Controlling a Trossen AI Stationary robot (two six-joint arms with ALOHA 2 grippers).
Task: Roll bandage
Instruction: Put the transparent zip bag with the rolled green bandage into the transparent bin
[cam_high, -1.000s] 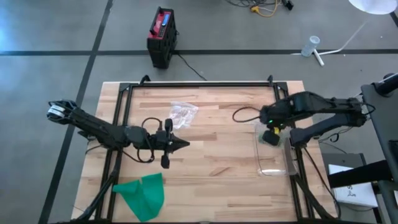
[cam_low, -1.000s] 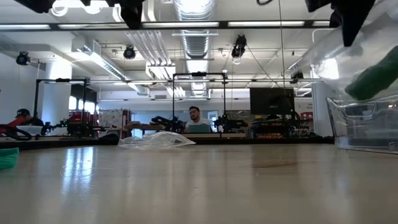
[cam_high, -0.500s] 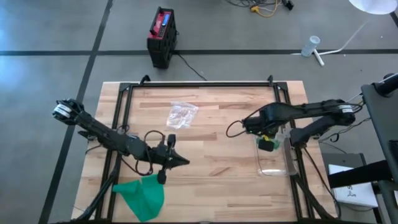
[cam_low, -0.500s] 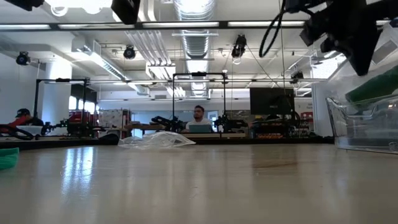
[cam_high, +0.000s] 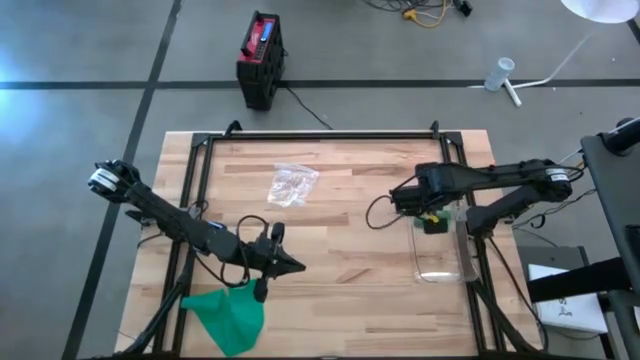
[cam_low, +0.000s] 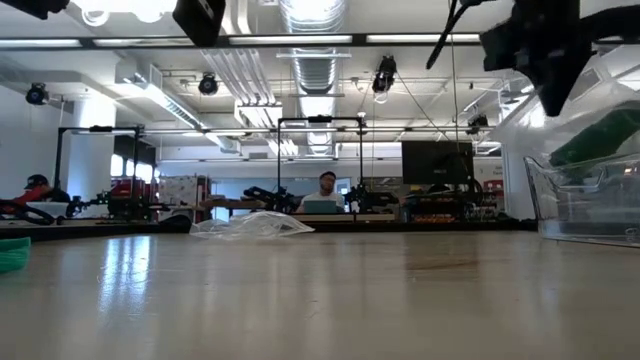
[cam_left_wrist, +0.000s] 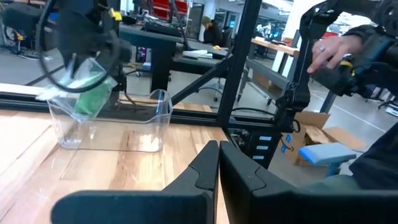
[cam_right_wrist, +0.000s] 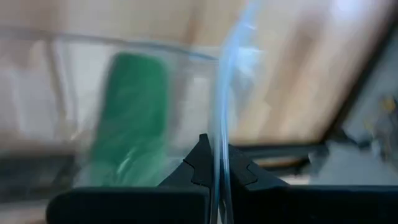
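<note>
left claw (cam_high: 297, 266) moved nearer green bandage (cam_high: 228, 313), right claw (cam_high: 432, 222) nearer clear bin (cam_high: 443, 268)

my work surface is a light wooden table (cam_high: 340, 250) in a black frame; lying on it: a crumpled clear plastic bag (cam_high: 292, 184) toward the far edge, a green bandage (cam_high: 232, 315) at the near left corner, a clear container (cam_high: 443, 252) by the right edge

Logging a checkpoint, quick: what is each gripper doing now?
Left gripper: shut, holding nothing.
Right gripper: shut on plastic bag with the green roll.
</note>
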